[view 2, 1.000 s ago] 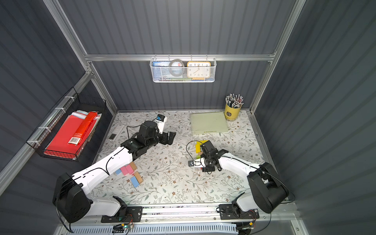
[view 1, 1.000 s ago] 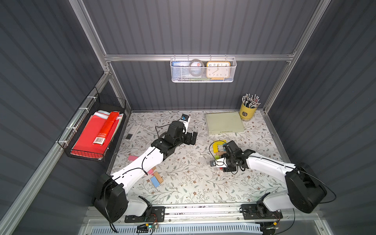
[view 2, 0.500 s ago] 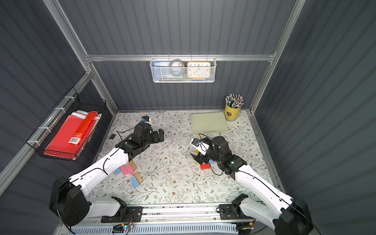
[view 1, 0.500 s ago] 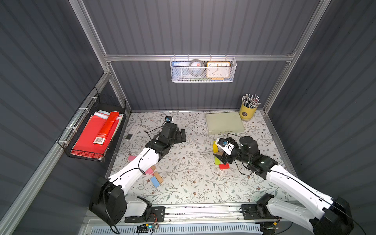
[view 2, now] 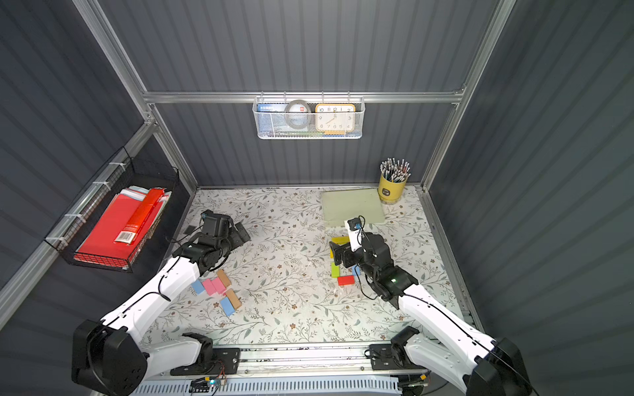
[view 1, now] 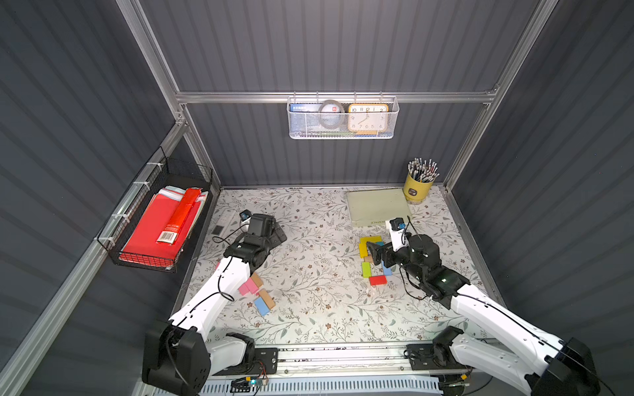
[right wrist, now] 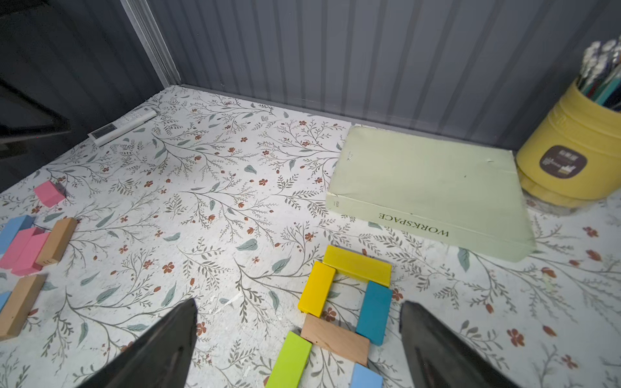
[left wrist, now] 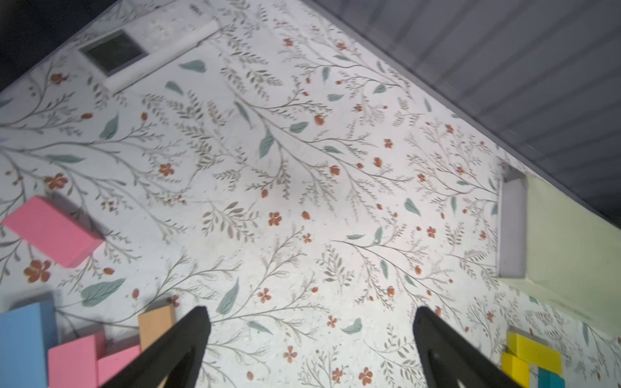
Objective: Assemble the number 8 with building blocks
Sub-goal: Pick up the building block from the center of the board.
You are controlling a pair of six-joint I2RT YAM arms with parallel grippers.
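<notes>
Firstly, right hand (view 1: 376,255): jaws spread wide and empty; it hung high and tilted forward, short of the figure on its near side.
Left hand (left wrist: 311,310): jaws wide apart, holding nothing; I saw only bare desk (view 1: 308,274) between its tips.
Figure (view 2: 335,271): building blocks laid flat on the right side of the desk, just in front of the green book (right wrist: 426,188).
Strokes counted: yellow cap (right wrist: 358,265), yellow block (right wrist: 316,289), teal block (right wrist: 374,312), tan crossbar (right wrist: 334,339), green block (right wrist: 290,361), light-blue block (right wrist: 366,376), red block (view 1: 377,280) closing the near end. That made seven, so I judged the 8 complete or nearly so.
Long axis: ran from the book towards my near rail; in the right wrist view the two jaws flanked it, one on either side.
Nearer arm: the right, plainly; the left hand was well apart, across the desk.
Spare blocks (view 2: 219,286): pink, blue and tan cluster beside the left forearm, on the base side of that hand's tips; one pink block (left wrist: 50,231) lay apart from them.
Coming move, my judgement: any trimming of the figure belonged to the right arm, forward and down; otherwise a lift clear without brushing the blocks.
</notes>
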